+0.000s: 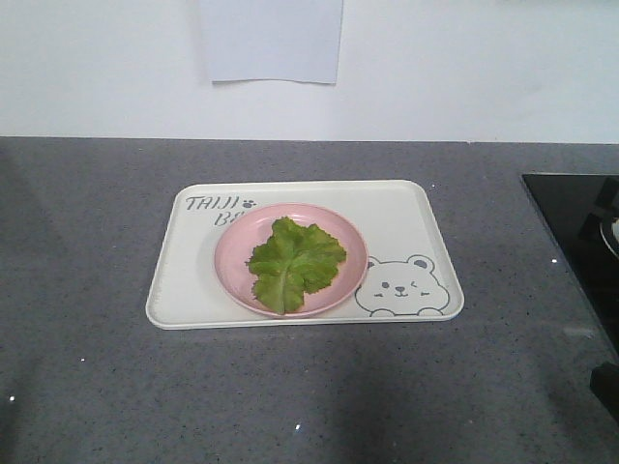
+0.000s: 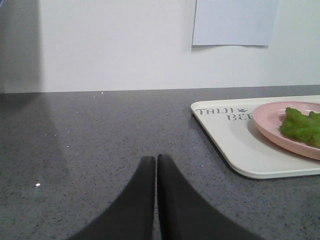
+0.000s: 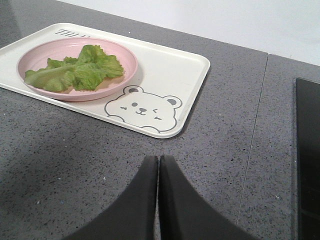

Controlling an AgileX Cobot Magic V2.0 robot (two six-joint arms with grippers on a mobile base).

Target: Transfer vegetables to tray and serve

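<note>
Green crinkly lettuce leaf (image 1: 293, 263) lies on the round pink plate (image 1: 235, 259), itself on the cream rectangular plastic tray (image 1: 411, 220). Left gripper (image 2: 156, 162) and right gripper (image 3: 158, 162) (both clenched, grasping nothing) hover near the tray.

A crinkly green lettuce leaf (image 1: 294, 263) lies flat at frame centre, on a pink plate (image 1: 235, 261) standing on the cream bear-printed tray (image 1: 406, 217).

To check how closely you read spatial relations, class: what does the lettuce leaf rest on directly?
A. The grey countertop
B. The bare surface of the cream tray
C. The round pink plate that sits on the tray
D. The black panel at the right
C: the lettuce leaf lies inside the pink plate, which itself sits on the cream tray, as the right wrist view also shows.
</note>
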